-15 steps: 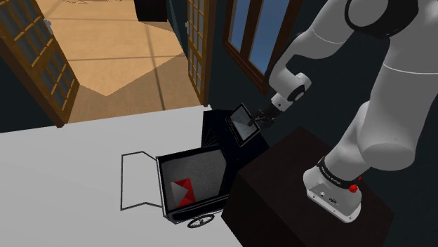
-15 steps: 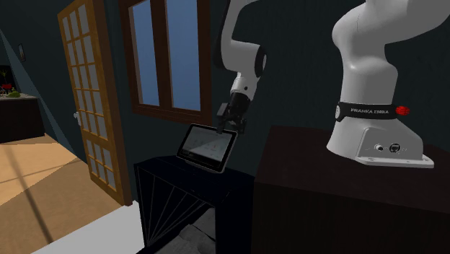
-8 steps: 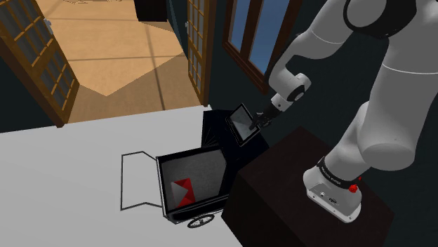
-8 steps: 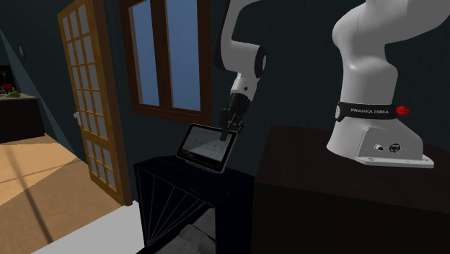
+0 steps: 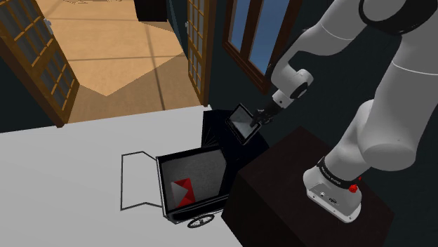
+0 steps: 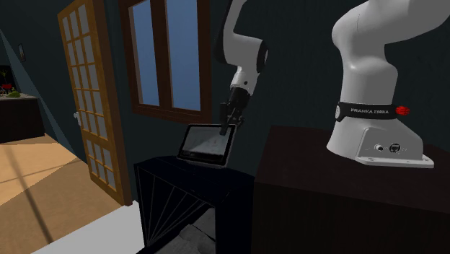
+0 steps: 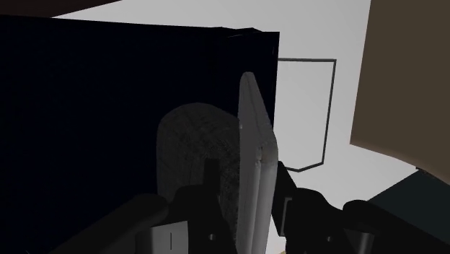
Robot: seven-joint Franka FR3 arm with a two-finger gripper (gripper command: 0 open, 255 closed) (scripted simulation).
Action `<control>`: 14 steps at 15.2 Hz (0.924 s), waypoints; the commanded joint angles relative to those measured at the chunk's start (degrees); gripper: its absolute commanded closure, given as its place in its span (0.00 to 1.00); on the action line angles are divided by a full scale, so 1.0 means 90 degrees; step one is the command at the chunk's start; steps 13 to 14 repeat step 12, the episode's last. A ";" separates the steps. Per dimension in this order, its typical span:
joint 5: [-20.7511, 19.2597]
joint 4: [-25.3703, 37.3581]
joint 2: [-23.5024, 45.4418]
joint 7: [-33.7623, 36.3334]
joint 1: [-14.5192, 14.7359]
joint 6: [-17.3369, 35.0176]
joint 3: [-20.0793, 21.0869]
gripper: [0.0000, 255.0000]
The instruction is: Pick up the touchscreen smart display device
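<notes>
The smart display (image 5: 243, 121) is a small dark-framed tablet-like screen with a grey fabric back. It hangs just above a dark low cabinet (image 5: 214, 130) under the window. My black gripper (image 5: 260, 117) is shut on its upper right corner. In the second exterior view the display (image 6: 207, 144) faces the camera, tilted a little, with the gripper (image 6: 228, 128) pinching its top edge from above. The wrist view shows the display (image 7: 249, 155) edge-on between the two fingers (image 7: 196, 208), its fabric back bulging to one side, with the gripper (image 7: 245, 213) clasping it.
A black open-topped cart (image 5: 193, 179) with a red and white thing inside stands on the white floor in front of the cabinet. The dark stand (image 5: 302, 193) is close on the right. A window (image 6: 166, 58) and a glazed wooden door (image 6: 90, 108) lie behind.
The fingers have closed on the display's top edge. The display has since risen slightly off the cabinet and stands a bit more upright.
</notes>
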 commanded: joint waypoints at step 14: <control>-0.1870 -0.0500 -0.1657 0.1657 0.0103 0.0423 -0.0315 1.00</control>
